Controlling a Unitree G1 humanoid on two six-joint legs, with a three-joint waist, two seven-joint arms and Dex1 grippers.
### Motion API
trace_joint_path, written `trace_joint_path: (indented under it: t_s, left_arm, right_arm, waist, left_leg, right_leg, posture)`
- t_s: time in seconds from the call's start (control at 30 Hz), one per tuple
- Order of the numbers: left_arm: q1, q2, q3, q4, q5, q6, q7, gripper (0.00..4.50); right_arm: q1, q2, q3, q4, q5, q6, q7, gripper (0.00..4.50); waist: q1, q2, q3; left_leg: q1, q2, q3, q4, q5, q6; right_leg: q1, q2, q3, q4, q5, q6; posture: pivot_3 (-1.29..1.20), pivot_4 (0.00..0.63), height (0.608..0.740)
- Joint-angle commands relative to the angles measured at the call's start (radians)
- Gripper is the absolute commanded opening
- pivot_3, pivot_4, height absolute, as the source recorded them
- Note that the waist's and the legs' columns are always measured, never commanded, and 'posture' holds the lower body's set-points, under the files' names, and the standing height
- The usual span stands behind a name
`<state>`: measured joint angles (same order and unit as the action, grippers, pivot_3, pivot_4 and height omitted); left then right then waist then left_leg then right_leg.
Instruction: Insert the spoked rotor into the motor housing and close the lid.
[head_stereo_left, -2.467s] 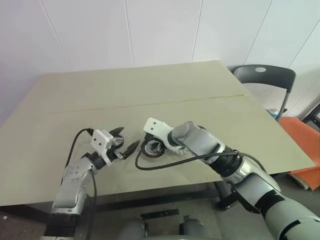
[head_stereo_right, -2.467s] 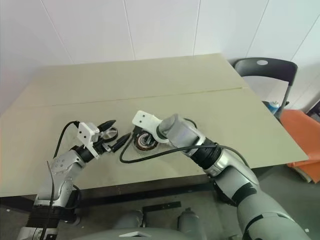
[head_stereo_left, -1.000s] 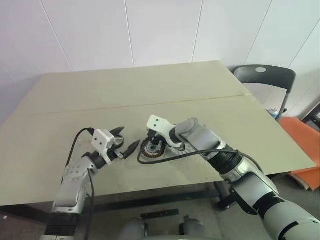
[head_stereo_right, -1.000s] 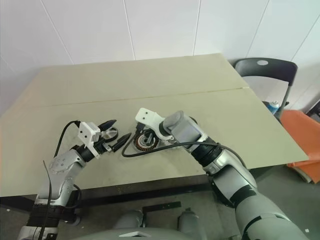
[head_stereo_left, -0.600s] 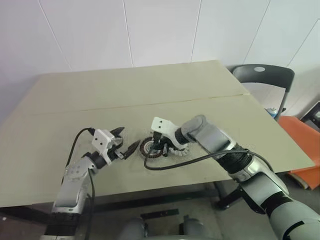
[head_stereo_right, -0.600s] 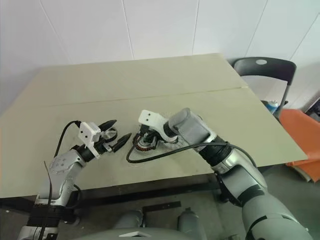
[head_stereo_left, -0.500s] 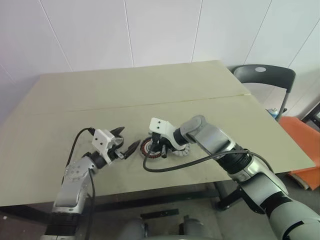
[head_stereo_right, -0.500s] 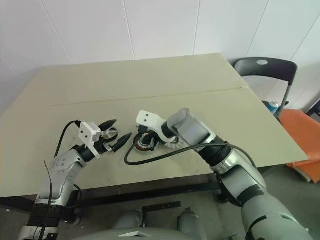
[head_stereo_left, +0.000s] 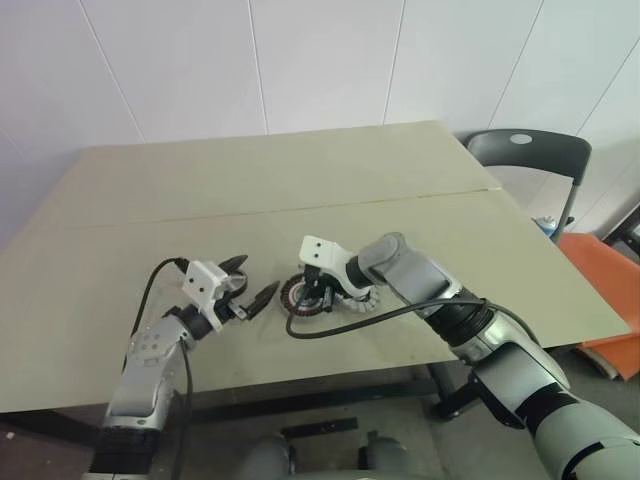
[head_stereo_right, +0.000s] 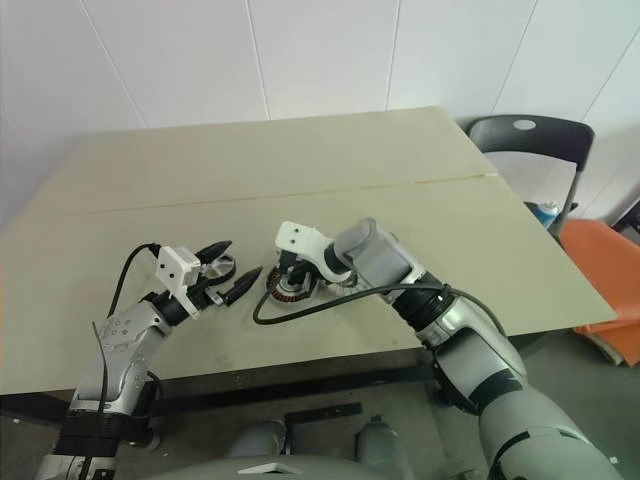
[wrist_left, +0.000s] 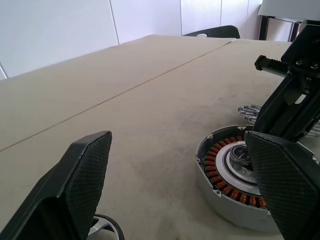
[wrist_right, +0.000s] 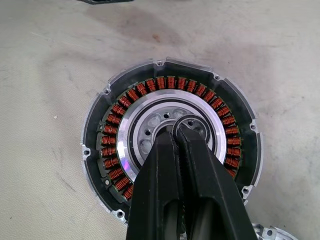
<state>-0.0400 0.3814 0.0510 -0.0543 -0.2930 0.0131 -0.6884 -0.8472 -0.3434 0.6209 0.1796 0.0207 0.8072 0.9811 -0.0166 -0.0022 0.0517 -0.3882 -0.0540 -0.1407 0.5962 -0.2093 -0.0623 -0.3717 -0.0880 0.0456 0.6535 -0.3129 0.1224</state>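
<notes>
Under the matt black plastic right gripper (wrist_right: 176, 131) lies the round silvery metal motor housing (wrist_right: 170, 141): glossy copper-red wire coils, polished pale centre. Around it, the matt beige tabletop (wrist_right: 45, 60) looks scuffed.

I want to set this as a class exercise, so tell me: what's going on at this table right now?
A two-armed robot is working on a motor housing lying open on the table, its copper windings exposed. The right gripper, shut, has its fingertips at the housing's pale centre. The left gripper waits open beside it. A silvery spoked part lies just right of the housing.
</notes>
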Motion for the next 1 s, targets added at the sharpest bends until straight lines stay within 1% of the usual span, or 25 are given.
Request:
trace_joint_path:
  t_s: [0.03, 0.17, 0.7, 1.0]
  left_arm:
    - [-0.004, 0.000, 0.009, -0.026, -0.008, -0.012, 0.004, 4.50]
    - [-0.004, -0.001, 0.009, -0.022, -0.007, -0.013, 0.004, 4.50]
    - [-0.004, -0.001, 0.009, -0.032, -0.007, -0.011, 0.011, 4.50]
    - [-0.001, -0.001, 0.005, -0.048, -0.008, -0.006, 0.018, 4.50]
  right_arm:
    - [-0.027, 0.006, -0.012, -0.027, 0.008, 0.018, 0.028, 0.04]
    - [-0.025, 0.007, -0.017, -0.044, 0.026, 0.063, 0.055, 0.04]
    - [-0.012, 0.011, -0.010, -0.023, -0.002, 0.055, 0.043, 0.04]
    - [0.006, 0.007, -0.010, 0.003, 0.011, 0.117, 0.051, 0.04]
  waist:
    - [0.000, 0.000, 0.000]
    - [0.000, 0.000, 0.000]
    - [0.000, 0.000, 0.000]
    - [0.000, 0.000, 0.000]
  left_leg:
    - [0.000, 0.000, 0.000, 0.000, 0.000, 0.000]
    - [0.000, 0.000, 0.000, 0.000, 0.000, 0.000]
    - [0.000, 0.000, 0.000, 0.000, 0.000, 0.000]
    - [0.000, 0.000, 0.000, 0.000, 0.000, 0.000]
  right_leg:
    - [0.000, 0.000, 0.000, 0.000, 0.000, 0.000]
    - [0.000, 0.000, 0.000, 0.000, 0.000, 0.000]
    - [0.000, 0.000, 0.000, 0.000, 0.000, 0.000]
    - [0.000, 0.000, 0.000, 0.000, 0.000, 0.000]
  posture:
    - [0.00, 0.000, 0.740]
    - [0.00, 0.000, 0.740]
    - [0.00, 0.000, 0.740]
    - [0.00, 0.000, 0.740]
